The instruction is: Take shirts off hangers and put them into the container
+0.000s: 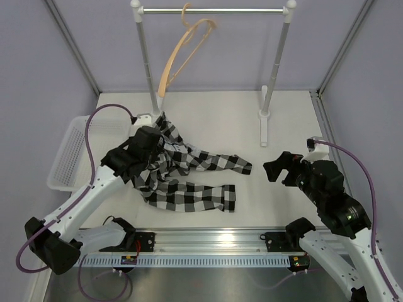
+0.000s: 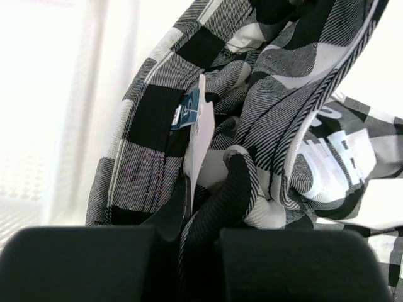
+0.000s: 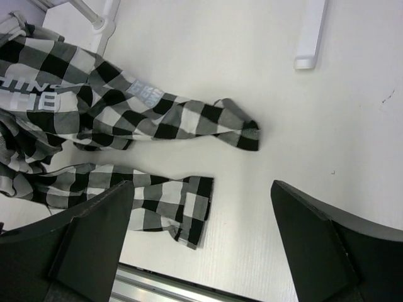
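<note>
1. Our left hand point(image 1: 148, 143) is closed tight on a bunched fold of the checked shirt point(image 1: 189, 182). The wrist view shows cloth pinched between the two fingers point(image 2: 302, 264), near the neck label.
2. Our right hand point(image 1: 275, 170) is spread wide and holds nothing. It hovers above the surface point(image 1: 283, 119), just past the sleeve ends.
3. The shirt is off the wooden hanger point(image 1: 182, 50), which hangs bare and tilted on the rail point(image 1: 214, 10). The body of the shirt is bunched at our left hand, close to the foot of the rail's left post. Both sleeves trail right across the surface.
4. The basket point(image 1: 66, 157) sits at the left edge, near our left arm, and no part of the shirt is in it yet.
5. What could go wrong, as we judge it:
   - The hold is on a single fold, so the weight of the dragging sleeves could pull it out of the fingers.
   - The cloth lies against the post foot and could snag there when we lift or swing left.
   - The sleeves are long and the basket is shallow, so they may end up draped over the rim.
   - The basket looks light, so a low swing could shove it aside.
</note>
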### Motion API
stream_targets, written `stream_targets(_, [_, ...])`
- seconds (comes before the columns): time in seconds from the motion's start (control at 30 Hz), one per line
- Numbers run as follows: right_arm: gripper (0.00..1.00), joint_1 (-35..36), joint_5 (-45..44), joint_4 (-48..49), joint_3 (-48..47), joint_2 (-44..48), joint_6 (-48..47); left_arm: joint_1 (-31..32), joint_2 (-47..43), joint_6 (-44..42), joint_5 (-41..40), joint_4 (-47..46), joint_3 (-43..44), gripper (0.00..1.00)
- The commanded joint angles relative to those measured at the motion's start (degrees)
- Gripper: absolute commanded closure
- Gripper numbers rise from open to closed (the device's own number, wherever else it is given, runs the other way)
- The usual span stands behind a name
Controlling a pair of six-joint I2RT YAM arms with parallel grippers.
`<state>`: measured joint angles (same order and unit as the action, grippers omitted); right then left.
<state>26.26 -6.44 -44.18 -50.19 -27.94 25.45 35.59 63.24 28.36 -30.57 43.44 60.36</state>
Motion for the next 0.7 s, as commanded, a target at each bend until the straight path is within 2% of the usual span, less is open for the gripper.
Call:
stream_targets(0.0, [0.01,0.46,1.07,2.96,-2.98,-1.23,-2.07,-3.59,-3.56,-0.05,-3.44,3.84,0.81,1.00])
stream_targets(0.2, [0.01,0.55,1.87,4.02,-4.91,-3.17,-4.00,-8.87,-7.17,-3.56,-5.20,7.09,8.44,1.00])
stream_targets(0.37, [0.00,0.46,3.01,5.25,-5.70,-4.13,-4.71,-12.55,-4.98,-8.74,-13.19,7.62,23.18,1.00])
stream_targets(0.5, [0.00,0.54,3.80,5.51,-5.97,-4.40,-5.15,-15.90,0.37,-14.01,-20.64,7.10,34.80,1.00])
stream_targets(0.57, [0.01,0.46,4.24,5.69,-5.70,-4.40,-5.15,-16.69,1.96,-19.88,-24.00,4.82,40.68,1.00])
stream_targets(0.67, [0.01,0.46,5.11,6.04,-5.35,-4.66,-4.80,-20.02,4.25,-25.70,-27.35,-2.03,44.83,1.00])
